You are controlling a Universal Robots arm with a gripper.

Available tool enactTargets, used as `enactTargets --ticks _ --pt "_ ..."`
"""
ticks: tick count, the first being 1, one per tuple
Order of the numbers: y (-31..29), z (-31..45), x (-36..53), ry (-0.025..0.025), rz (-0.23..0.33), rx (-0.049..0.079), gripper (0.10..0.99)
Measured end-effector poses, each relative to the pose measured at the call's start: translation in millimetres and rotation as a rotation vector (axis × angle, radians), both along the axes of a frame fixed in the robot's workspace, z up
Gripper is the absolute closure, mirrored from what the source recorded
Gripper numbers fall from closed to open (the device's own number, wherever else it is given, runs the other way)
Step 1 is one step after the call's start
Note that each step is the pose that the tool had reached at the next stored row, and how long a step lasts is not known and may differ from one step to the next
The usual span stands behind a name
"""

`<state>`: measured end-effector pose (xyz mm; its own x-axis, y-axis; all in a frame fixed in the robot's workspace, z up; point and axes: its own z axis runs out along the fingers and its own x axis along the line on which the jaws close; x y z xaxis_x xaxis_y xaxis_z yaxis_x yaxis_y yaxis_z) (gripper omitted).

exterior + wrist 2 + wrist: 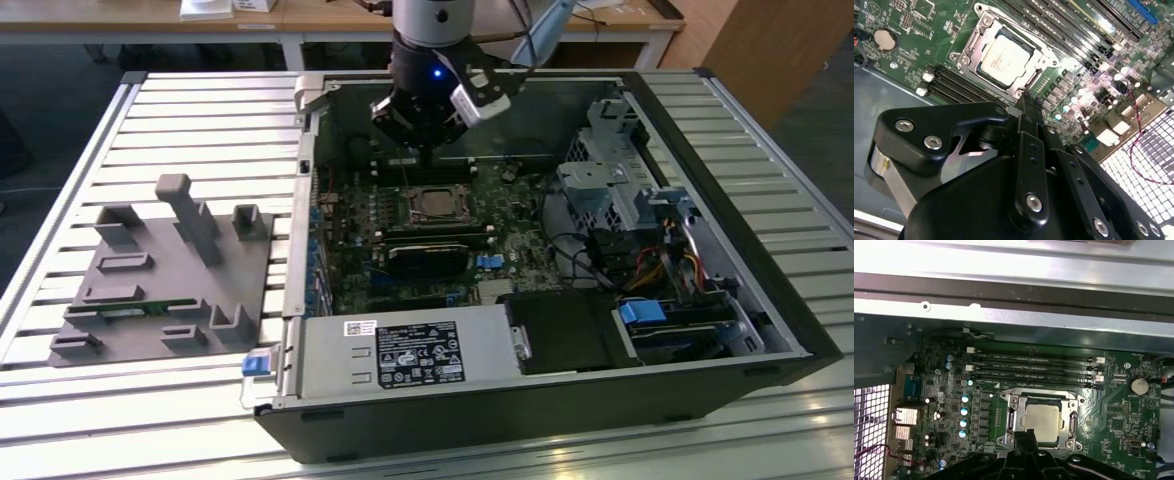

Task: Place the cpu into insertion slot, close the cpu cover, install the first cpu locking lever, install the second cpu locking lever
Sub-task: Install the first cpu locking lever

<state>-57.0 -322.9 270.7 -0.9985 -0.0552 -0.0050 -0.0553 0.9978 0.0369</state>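
Note:
The cpu [1004, 56] [1041, 422], a pale silvery square, lies flat in the insertion slot [434, 204] on the green board. The cpu cover [1040, 59] [1070, 416], a silver frame, lies down around the chip's edges in both wrist views. A thin metal lever stands raised at the socket's left side; whether the other is latched I cannot tell. My gripper [424, 150] [1025, 102] [1027, 434] hangs above the board just behind the socket, black fingers pressed together and holding nothing. Its tip is close to the socket's edge, apart from it.
The open computer case [787, 340] surrounds the board. A black heatsink block [427, 258] lies in front of the socket, a grey power supply [400, 352] nearer still. Drive cage and cables [627, 210] are on the exterior view's right, a grey fixture [167, 280] on its left.

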Motion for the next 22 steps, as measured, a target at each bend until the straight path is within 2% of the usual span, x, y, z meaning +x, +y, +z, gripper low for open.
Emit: enactTargets --ticks 4,10,12,14,16,22 --pt "0.0 -0.6 -0.8 -0.0028 0.000 0.005 0.980" --pt "0.0 -1.1 -5.2 -0.0080 0.000 0.006 0.980" --pt "0.0 -1.4 -10.5 -0.0125 0.000 0.006 0.980" --pt "0.2 -2.2 -20.4 -0.0181 0.000 0.006 0.980" --pt "0.2 -2.4 -24.7 -0.0199 0.000 0.006 0.980" --pt "0.2 -3.1 -26.9 -0.0221 0.000 0.006 0.980"
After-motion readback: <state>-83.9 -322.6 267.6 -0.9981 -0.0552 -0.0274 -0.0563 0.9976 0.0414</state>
